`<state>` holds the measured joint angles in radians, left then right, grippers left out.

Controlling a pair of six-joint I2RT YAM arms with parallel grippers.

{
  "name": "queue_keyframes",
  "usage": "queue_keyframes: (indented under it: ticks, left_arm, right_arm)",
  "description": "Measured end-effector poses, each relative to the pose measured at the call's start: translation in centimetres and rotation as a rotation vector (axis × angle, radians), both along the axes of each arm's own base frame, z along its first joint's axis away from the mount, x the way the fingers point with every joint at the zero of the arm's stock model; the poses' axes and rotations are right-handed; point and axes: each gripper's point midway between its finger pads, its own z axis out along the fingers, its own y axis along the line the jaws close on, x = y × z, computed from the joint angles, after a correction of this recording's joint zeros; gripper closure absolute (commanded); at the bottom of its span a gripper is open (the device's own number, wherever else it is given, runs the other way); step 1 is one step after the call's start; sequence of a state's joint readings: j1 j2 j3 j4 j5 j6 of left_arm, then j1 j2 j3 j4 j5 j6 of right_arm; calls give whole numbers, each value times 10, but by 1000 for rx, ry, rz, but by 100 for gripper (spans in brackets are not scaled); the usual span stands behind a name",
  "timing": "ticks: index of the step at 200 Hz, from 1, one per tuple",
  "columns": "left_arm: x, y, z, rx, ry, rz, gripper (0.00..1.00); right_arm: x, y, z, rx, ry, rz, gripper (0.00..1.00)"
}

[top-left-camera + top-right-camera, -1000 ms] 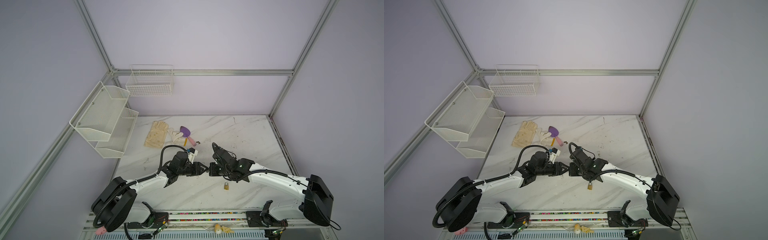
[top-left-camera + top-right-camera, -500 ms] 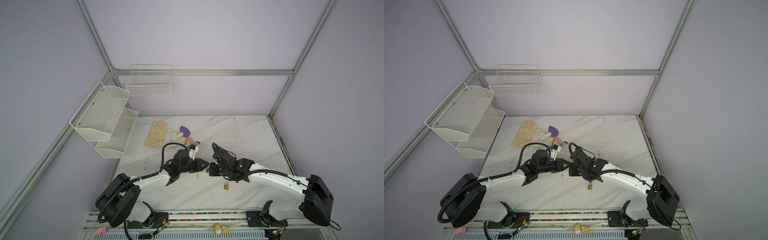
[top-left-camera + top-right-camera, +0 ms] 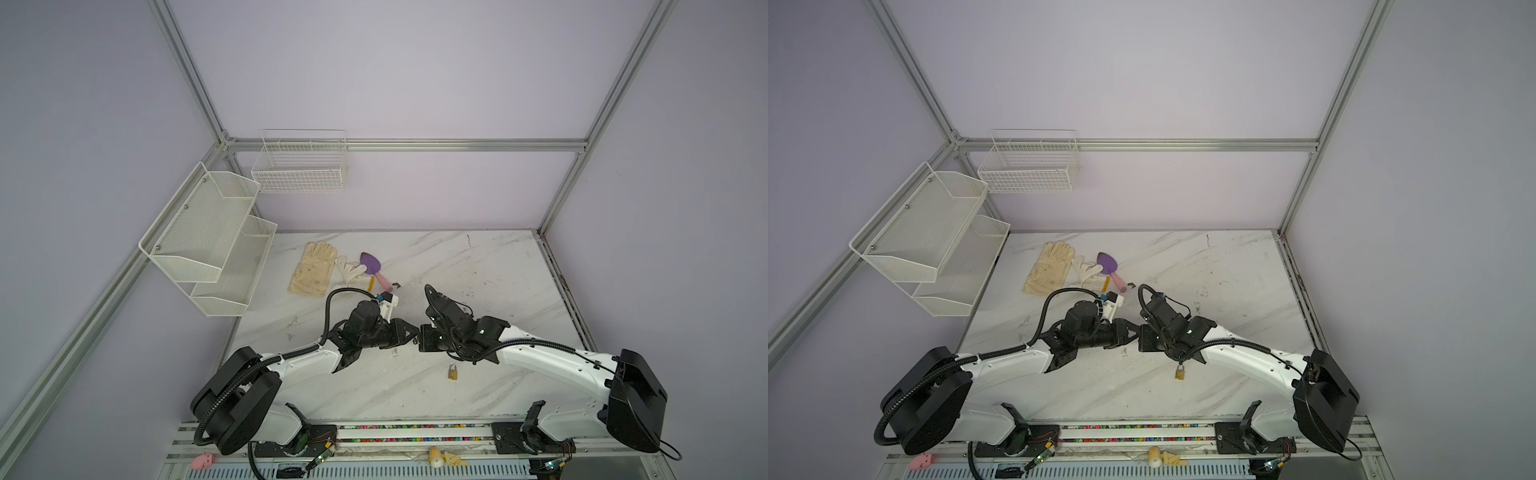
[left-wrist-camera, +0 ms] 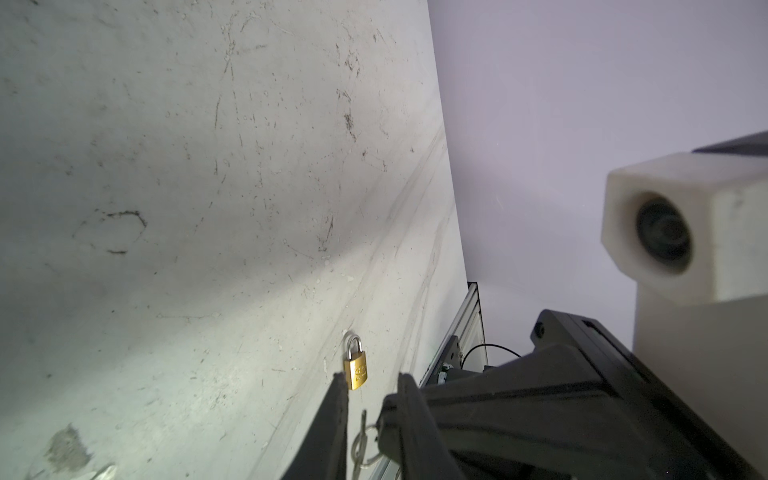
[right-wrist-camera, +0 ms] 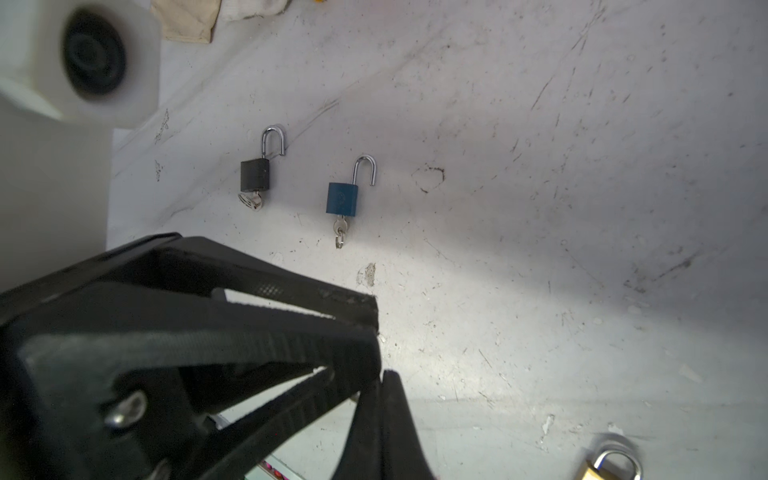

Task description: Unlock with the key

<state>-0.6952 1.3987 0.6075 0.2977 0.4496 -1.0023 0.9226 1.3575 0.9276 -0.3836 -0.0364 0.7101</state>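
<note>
Key [image 4: 364,419] stays in right pincer [image 5: 381,376] as left pincer [image 5: 374,332] narrows beside it

Glossy brass-coloured metal padlock [image 4: 355,371]; scuffed, matt marble-patterned tabletop [image 4: 166,166]; soft cream cloth glove [image 3: 312,270]

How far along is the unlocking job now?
Done: black padlock and blue padlock lie open, keys inserted. In hand: the right end effector seems to pinch a third key, left end effector open around it. Left: the brass padlock, shut.
</note>
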Motion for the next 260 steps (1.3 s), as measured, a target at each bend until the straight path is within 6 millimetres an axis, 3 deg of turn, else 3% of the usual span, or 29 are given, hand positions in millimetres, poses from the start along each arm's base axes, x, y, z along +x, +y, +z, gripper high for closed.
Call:
queue_keyframes:
  ticks: [135, 200, 260]
  left_arm:
    - [-4, 3, -7, 34, 22, 7, 87]
    - [-3, 3, -7, 39, 20, 18, 95]
    - [1, 5, 1, 37, -10, 46, 100]
  right_arm:
    - [3, -3, 0, -5, -3, -12, 100]
    - [4, -4, 0, -8, -8, -17, 100]
    - [7, -4, 1, -1, -13, -25, 100]
